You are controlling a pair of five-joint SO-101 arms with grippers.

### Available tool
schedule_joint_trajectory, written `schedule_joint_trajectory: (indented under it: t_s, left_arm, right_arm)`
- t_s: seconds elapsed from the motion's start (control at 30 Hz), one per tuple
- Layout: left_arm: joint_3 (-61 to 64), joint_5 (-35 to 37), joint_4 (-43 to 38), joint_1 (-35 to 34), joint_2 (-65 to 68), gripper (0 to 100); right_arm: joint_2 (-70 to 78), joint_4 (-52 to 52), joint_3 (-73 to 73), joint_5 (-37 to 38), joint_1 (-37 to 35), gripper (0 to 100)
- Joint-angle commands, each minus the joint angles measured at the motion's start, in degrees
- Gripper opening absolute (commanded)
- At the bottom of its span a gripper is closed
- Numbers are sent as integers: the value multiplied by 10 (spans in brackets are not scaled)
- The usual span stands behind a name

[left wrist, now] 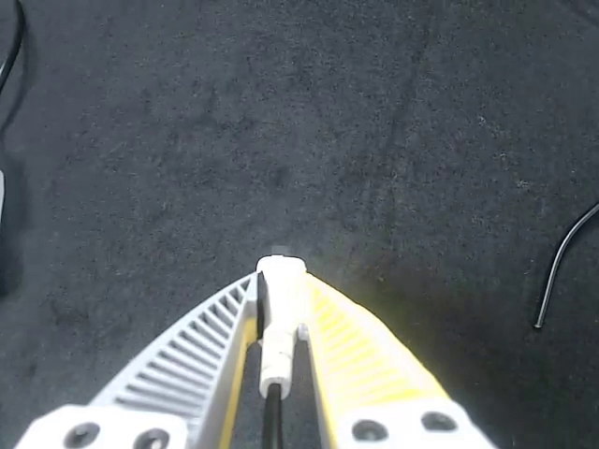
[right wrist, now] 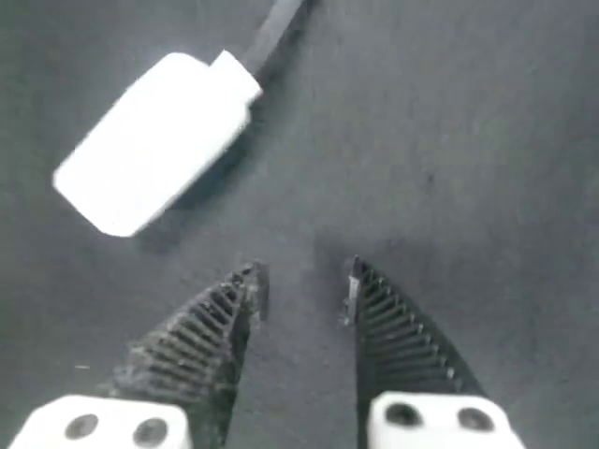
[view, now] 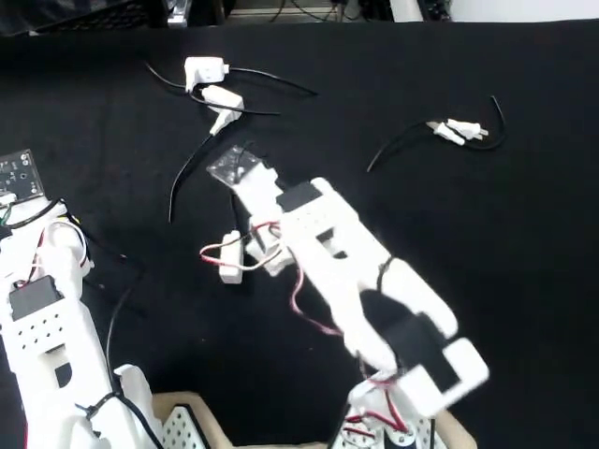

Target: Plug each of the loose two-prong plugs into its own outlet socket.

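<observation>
My left gripper (left wrist: 281, 273) is shut on a small white plug (left wrist: 280, 304) whose black cord runs back between the fingers; it hovers over bare black cloth at the table's left edge (view: 17, 174). My right gripper (right wrist: 301, 281) is open just short of a white block (right wrist: 154, 140) with a black cord. From above, the right gripper (view: 239, 166) sits just below two white socket blocks (view: 204, 70), both on black cords. Two white plugs lie at the far right.
Black cloth (view: 487, 243) covers the table. Loose black cords (view: 187, 178) trail left of the right gripper, and a cord end (left wrist: 562, 271) lies beside the left gripper. The arm bases (view: 187, 421) stand at the front edge.
</observation>
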Motion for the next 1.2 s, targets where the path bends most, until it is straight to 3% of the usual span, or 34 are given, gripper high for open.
schedule_joint_trajectory:
  t_s: [0.0,0.2,0.53,0.8,1.03,1.17]
  left_arm:
    - [-4,6,-14,0,-6,29]
    - [-4,6,-14,0,-6,29]
    - [-3,6,-14,-4,-6,29]
    - [-2,6,-14,-5,-6,29]
    - [2,6,-14,-5,-6,29]
    - [2,6,-15,-5,-6,29]
  right_arm:
    - [-83,6,-35,-39,-64,145]
    - [-167,2,-19,-41,-135,145]
    - [-98,-91,90,-40,-134,145]
    - [-54,-83,124,-40,-41,145]
    - [-50,-82,149,11,72,145]
    - [-78,-72,117,12,64,145]
